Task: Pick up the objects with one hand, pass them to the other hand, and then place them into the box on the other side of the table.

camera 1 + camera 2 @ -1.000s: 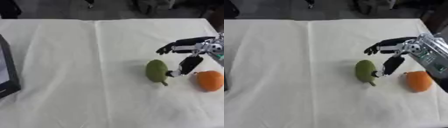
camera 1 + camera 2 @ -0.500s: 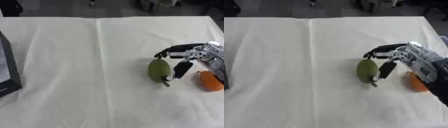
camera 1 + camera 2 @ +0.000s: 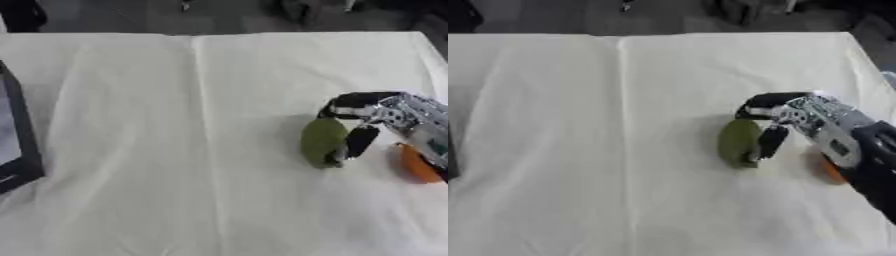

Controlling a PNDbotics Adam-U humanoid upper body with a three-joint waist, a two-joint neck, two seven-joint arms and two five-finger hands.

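A green pear-shaped fruit (image 3: 320,141) lies on the white cloth, right of the middle. My right hand (image 3: 382,112) comes in from the right edge and is on it: the fingers (image 3: 348,98) arch over its far end and the thumb (image 3: 359,142) lies against its right side. The fruit still rests on the cloth. An orange fruit (image 3: 416,165) lies just right of it, partly hidden under my forearm. The dark box (image 3: 17,131) stands at the left edge, cut off by the frame. My left hand shows in no view.
A white cloth (image 3: 175,150) with a fold line down the middle covers the table. Dark floor and some dark shapes lie beyond the far edge (image 3: 219,15). The table's right edge runs close behind my right arm.
My right hand has dropped from above the two fruits onto the green fruit and curled round it. My forearm now covers part of the orange fruit.
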